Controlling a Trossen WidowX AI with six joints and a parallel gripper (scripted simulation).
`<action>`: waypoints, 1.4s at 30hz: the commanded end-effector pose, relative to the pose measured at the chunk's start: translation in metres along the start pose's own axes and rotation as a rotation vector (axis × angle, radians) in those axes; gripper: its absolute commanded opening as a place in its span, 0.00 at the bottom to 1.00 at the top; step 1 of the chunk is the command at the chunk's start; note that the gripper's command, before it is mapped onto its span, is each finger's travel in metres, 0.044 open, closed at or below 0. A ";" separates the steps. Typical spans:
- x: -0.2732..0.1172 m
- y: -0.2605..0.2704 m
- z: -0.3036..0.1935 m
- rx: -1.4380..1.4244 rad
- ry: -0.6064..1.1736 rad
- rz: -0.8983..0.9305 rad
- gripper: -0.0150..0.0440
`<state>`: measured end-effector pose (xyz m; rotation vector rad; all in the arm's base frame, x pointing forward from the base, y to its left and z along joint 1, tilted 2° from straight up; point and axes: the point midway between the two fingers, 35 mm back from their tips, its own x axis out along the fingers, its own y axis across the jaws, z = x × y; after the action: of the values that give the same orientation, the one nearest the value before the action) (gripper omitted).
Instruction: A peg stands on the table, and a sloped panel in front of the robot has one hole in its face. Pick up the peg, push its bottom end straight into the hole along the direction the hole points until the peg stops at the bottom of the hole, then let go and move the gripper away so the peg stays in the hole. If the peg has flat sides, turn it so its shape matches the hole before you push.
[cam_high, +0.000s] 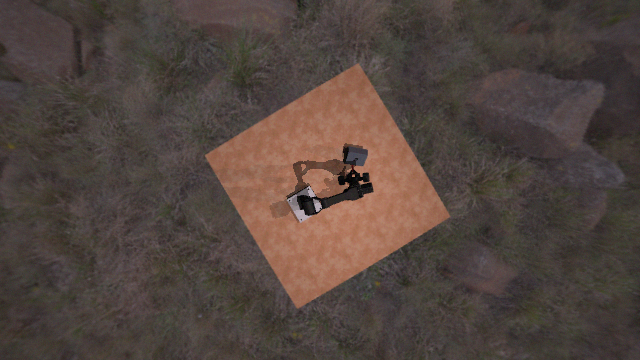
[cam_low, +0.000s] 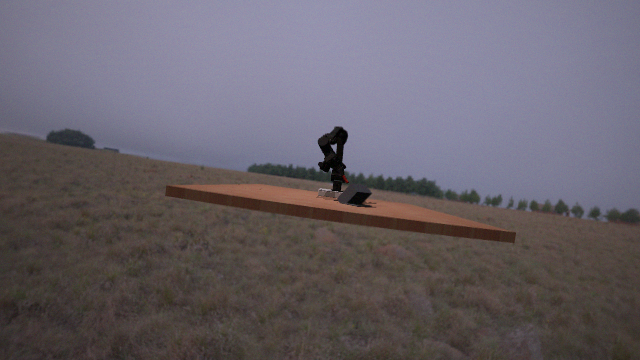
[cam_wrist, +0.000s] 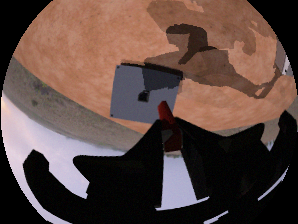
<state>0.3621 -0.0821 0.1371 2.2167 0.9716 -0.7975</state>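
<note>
Red peg (cam_low: 345, 179) (cam_wrist: 169, 126) clear of panel (cam_high: 355, 155) (cam_low: 354, 194) (cam_wrist: 129, 102) edge.

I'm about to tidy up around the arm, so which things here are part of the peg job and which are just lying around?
Part of the job:
- red peg
- gray sloped panel
- tool

Just lying about:
- rocks

Red peg (cam_low: 345, 179) (cam_wrist: 166, 116) tilted in the tool (cam_wrist: 166, 121), outside the panel's 1 hole (cam_wrist: 143, 95).

The black arm (cam_high: 340, 198) (cam_low: 339, 145) arches from its base toward the sloped panel, its gripper (cam_high: 353, 172) (cam_low: 344, 179) (cam_wrist: 166, 121) closed on something (a narrow grip) near that panel's holed face.
</note>
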 end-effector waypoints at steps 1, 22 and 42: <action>-0.001 0.001 0.003 0.053 0.012 0.006 0.25; 0.008 0.011 0.007 0.204 0.047 0.038 0.25; 0.029 0.019 0.009 0.329 0.081 0.060 0.25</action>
<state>0.3902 -0.0891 0.1224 2.5389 0.8517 -0.8779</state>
